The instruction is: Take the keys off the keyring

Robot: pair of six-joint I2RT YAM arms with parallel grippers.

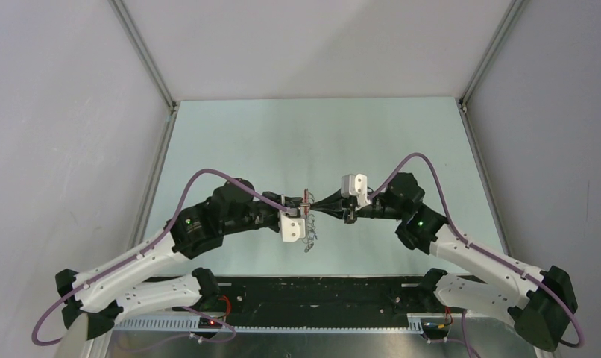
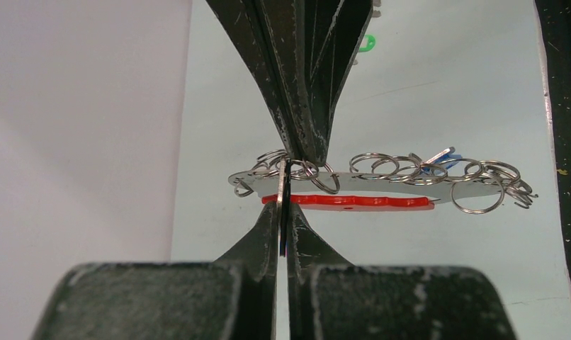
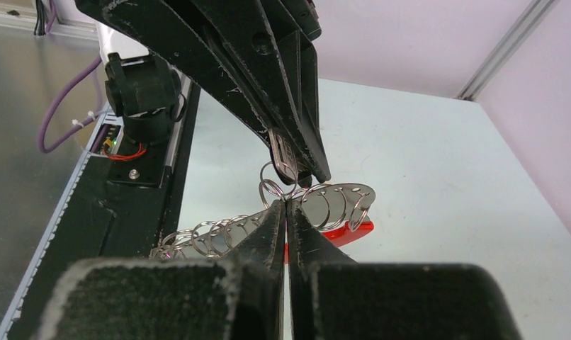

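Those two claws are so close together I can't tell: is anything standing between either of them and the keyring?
Nothing visible does. The left gripper and the right gripper are each shut directly on the keyring, gripping its metal parts and holding it in the air between them above the table.

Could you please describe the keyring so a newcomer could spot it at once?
Over the middle of the table, the left claw and right claw meet. The keyring is the flat silver loop held between them, with a red strip along one side and many small silver rings.
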